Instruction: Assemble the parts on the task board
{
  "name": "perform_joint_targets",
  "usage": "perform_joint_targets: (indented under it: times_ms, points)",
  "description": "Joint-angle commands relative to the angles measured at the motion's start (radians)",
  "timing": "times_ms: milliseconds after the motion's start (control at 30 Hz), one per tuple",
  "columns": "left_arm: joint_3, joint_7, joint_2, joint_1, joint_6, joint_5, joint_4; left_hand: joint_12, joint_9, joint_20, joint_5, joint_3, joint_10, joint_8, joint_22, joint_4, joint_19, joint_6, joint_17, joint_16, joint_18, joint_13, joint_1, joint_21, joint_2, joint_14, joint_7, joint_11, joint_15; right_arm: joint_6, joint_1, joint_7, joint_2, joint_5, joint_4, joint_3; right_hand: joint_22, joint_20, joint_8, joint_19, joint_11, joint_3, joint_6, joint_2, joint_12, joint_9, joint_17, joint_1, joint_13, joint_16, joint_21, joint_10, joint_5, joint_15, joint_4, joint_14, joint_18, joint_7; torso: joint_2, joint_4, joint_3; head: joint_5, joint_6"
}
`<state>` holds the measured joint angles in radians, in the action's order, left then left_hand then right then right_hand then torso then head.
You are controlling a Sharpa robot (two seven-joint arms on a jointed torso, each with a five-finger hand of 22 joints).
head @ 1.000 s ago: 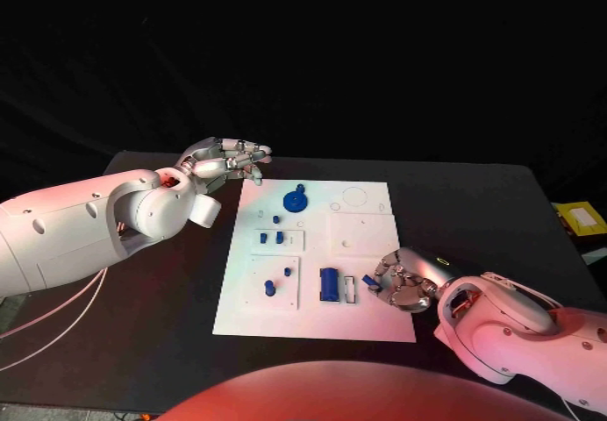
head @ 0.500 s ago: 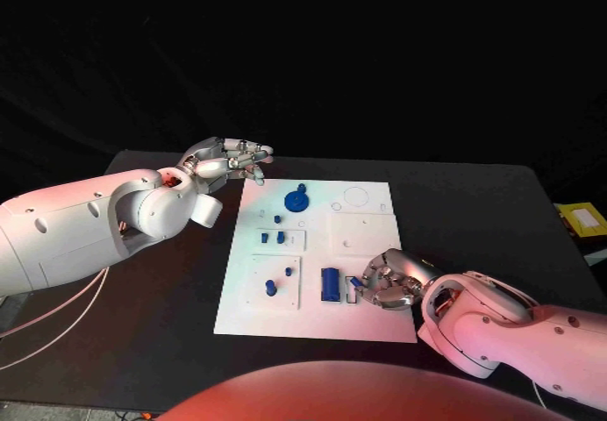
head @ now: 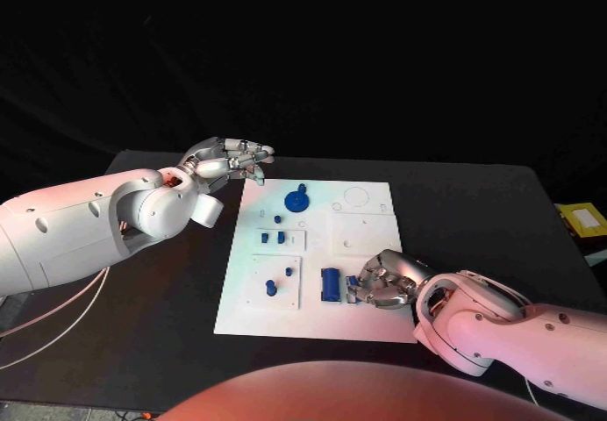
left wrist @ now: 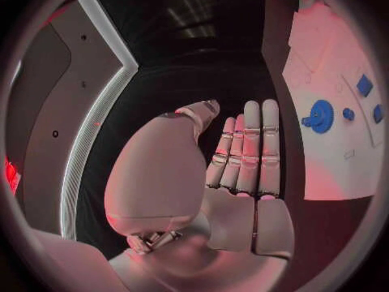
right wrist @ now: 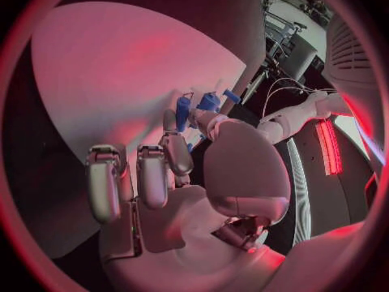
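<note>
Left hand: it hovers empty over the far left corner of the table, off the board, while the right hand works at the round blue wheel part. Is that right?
Not the wheel. The head view shows the right hand at the tall blue block near the task board's near edge; the round blue wheel part stands untouched at the far end. The left hand does hover empty off the board.

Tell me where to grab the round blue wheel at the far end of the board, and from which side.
Take the round blue wheel by its rim, coming straight down from above. It seems to lie flat on the task board with a knob on top, so likely only rim and knob offer purchase. The left hand is nearest.
</note>
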<state>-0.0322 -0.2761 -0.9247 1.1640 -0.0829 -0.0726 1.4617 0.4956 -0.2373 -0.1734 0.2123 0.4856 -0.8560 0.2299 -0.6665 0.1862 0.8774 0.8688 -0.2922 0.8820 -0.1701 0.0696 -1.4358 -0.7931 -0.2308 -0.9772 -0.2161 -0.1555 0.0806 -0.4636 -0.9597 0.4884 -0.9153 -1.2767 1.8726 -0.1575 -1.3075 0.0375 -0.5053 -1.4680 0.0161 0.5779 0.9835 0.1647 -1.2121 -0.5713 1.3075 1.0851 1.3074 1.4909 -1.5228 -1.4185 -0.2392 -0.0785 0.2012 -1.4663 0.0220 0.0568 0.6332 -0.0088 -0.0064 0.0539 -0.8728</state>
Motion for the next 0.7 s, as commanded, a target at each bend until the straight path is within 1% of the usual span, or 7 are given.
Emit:
perform_joint_targets:
  times_ms: [33, 400, 500, 533, 567, 600, 700]
  points:
    - [0.001, -0.002, 0.000, 0.000, 0.018, -0.001, 0.003, 0.001, -0.001, -0.005, -0.002, -0.004, 0.007, -0.005, 0.001, -0.004, 0.002, -0.006, -0.001, -0.006, -0.013, 0.001, 0.009, 0.005, -0.001, 0.006, 0.002, 0.002, 0.003, 0.028, 0.002, -0.005, 0.004, -0.001, 0.003, -0.001, -0.250, -0.006, 0.003, -0.085, 0.001, -0.008, 0.010, 0.004, -0.008, 0.001, 0.103, -0.014, 0.006, 0.005, -0.005, -0.009, 0.005, -0.001, 0.004, -0.074, -0.012, -0.001, 0.000, 0.0006, 0.0002, 0.002, 0.000]
    - [0.001, 0.001, 0.000, 0.001, 0.020, -0.001, 0.003, 0.002, -0.001, -0.005, -0.002, -0.004, 0.009, -0.005, 0.002, -0.006, 0.003, -0.007, -0.002, -0.007, -0.013, 0.001, 0.010, 0.007, 0.000, 0.006, 0.002, 0.001, 0.003, 0.021, 0.002, -0.006, 0.004, -0.013, 0.005, -0.001, -0.250, -0.006, 0.006, -0.085, 0.001, -0.022, 0.016, 0.002, -0.008, 0.004, 0.104, -0.040, 0.008, 0.005, -0.005, -0.009, 0.019, 0.000, 0.023, -0.074, -0.012, 0.000, -0.001, -0.0008, -0.0002, 0.004, 0.000]
    - [0.001, 0.002, 0.001, 0.001, 0.020, -0.001, 0.003, 0.002, -0.001, -0.005, -0.002, -0.004, 0.009, -0.005, 0.002, -0.006, 0.003, -0.007, -0.002, -0.007, -0.013, 0.001, 0.010, 0.007, 0.000, 0.006, 0.002, 0.001, 0.003, 0.019, 0.002, -0.007, 0.005, -0.017, 0.004, -0.001, -0.250, -0.005, 0.010, -0.084, -0.001, -0.048, 0.019, 0.008, -0.006, 0.009, 0.103, -0.072, 0.008, 0.005, -0.004, -0.008, 0.090, 0.001, 0.049, -0.074, -0.012, 0.001, -0.001, -0.0001, 0.0003, 0.004, 0.000]
    - [0.001, 0.002, 0.001, 0.001, 0.020, -0.001, 0.003, 0.002, -0.001, -0.005, -0.002, -0.004, 0.009, -0.005, 0.002, -0.006, 0.003, -0.007, -0.002, -0.007, -0.013, 0.001, 0.010, 0.007, 0.000, 0.006, 0.002, 0.001, 0.003, 0.018, 0.002, -0.007, 0.005, -0.018, 0.003, -0.001, -0.250, -0.004, 0.011, -0.084, -0.001, -0.069, 0.021, 0.018, -0.004, 0.010, 0.102, -0.090, 0.008, 0.004, -0.004, -0.008, 0.074, 0.002, 0.064, -0.074, -0.012, 0.002, -0.001, 0.0001, 0.0002, 0.004, 0.000]
    - [0.001, 0.002, 0.001, 0.001, 0.020, -0.001, 0.003, 0.002, -0.002, -0.005, -0.002, -0.005, 0.009, -0.005, 0.002, -0.005, 0.004, -0.007, -0.002, -0.007, -0.013, 0.001, 0.011, 0.008, 0.000, 0.006, 0.002, 0.001, 0.003, 0.018, 0.002, -0.008, 0.006, -0.018, 0.003, -0.001, -0.249, -0.005, 0.012, -0.083, -0.001, -0.094, 0.021, 0.025, -0.002, 0.011, 0.101, -0.098, 0.008, 0.004, 0.000, -0.007, 0.037, 0.001, 0.073, -0.073, -0.011, 0.001, -0.001, 0.0002, 0.0002, 0.004, 0.000]
    - [0.001, 0.002, 0.001, 0.001, 0.020, -0.001, 0.002, 0.002, -0.002, -0.005, -0.002, -0.005, 0.009, -0.005, 0.002, -0.005, 0.004, -0.007, -0.002, -0.007, -0.013, 0.001, 0.011, 0.008, 0.000, 0.006, 0.002, 0.001, 0.003, 0.018, 0.002, -0.009, 0.006, -0.019, 0.003, -0.001, -0.249, -0.004, 0.013, -0.082, -0.001, -0.109, 0.022, 0.032, -0.001, 0.012, 0.101, -0.105, 0.008, 0.004, 0.000, -0.007, 0.026, 0.001, 0.079, -0.073, -0.011, 0.001, -0.001, 0.0000, 0.0002, 0.004, 0.000]
    - [0.001, 0.002, 0.001, 0.001, 0.020, -0.001, 0.002, 0.002, -0.002, -0.005, -0.002, -0.005, 0.009, -0.005, 0.002, -0.005, 0.004, -0.007, -0.002, -0.007, -0.013, 0.001, 0.011, 0.008, 0.000, 0.006, 0.002, 0.001, 0.003, 0.019, 0.002, -0.012, 0.007, -0.020, 0.004, -0.001, -0.248, -0.005, 0.015, -0.082, 0.000, -0.153, 0.022, 0.038, 0.003, 0.013, 0.100, -0.120, 0.006, 0.003, 0.001, -0.005, 0.043, 0.000, 0.088, -0.073, -0.011, 0.000, -0.001, -0.0005, -0.0001, 0.005, 0.000]
